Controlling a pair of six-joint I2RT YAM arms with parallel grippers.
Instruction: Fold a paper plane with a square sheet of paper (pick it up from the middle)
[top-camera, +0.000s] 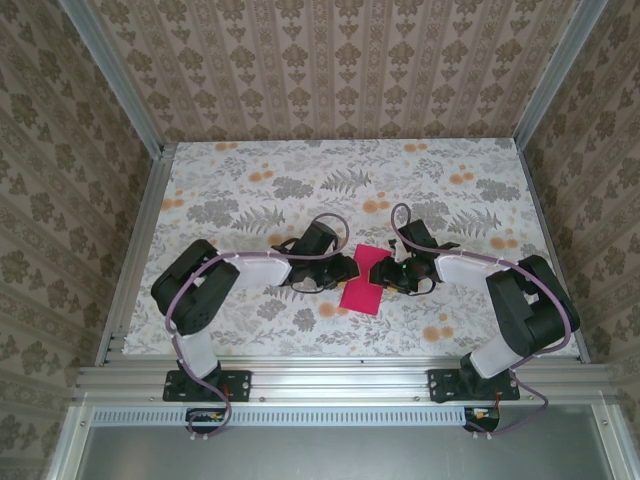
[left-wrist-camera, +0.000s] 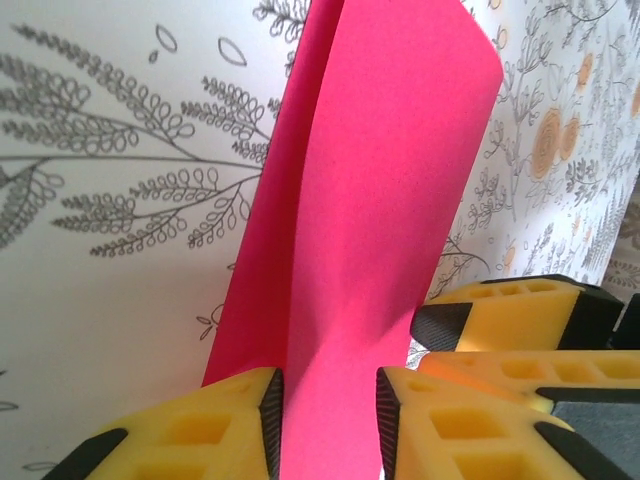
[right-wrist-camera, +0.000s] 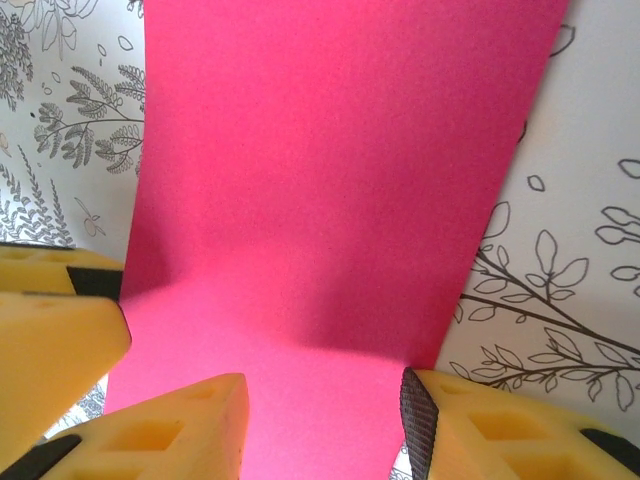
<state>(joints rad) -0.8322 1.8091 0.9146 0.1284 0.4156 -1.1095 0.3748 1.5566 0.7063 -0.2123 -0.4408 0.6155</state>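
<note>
The square sheet of paper (top-camera: 362, 294) lies magenta-pink on the flowered table between my two grippers. My left gripper (top-camera: 348, 268) reaches in from the left and my right gripper (top-camera: 383, 270) from the right, both low over the sheet. In the left wrist view the paper (left-wrist-camera: 380, 180) humps up in a lengthwise ridge that runs between the left gripper's (left-wrist-camera: 330, 395) spread yellow fingers. In the right wrist view the paper (right-wrist-camera: 330, 170) lies mostly flat, bending gently upward, and the right gripper (right-wrist-camera: 322, 395) straddles it with jaws wide apart. No paper plane shape shows.
The other arm's yellow fingers crowd each wrist view, the right gripper's fingers (left-wrist-camera: 515, 315) close beside the left jaws and the left gripper's fingers (right-wrist-camera: 50, 320) beside the right jaws. Patterned walls and aluminium rails (top-camera: 135, 250) enclose the table (top-camera: 250, 180).
</note>
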